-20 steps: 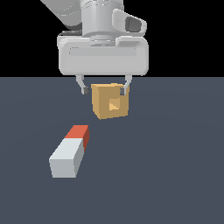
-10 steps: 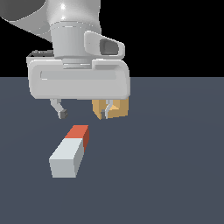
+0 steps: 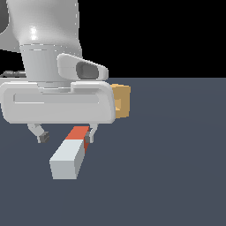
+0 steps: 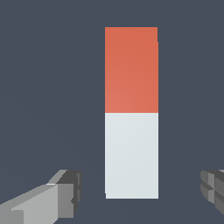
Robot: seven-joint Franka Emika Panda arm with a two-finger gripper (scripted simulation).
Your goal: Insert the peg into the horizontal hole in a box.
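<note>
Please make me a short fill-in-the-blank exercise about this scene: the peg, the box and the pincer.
1. The peg lies on the dark floor; one end is red-orange and the other is pale ____.
2. The pincer is ____, with one finger on each side of the peg and a gap to both.
3. In the exterior view, the arm's body partly hides the tan-orange ____.
4. The peg is not yet inside the ____ of the box.

Missing words: grey-white; open; box; hole
</note>
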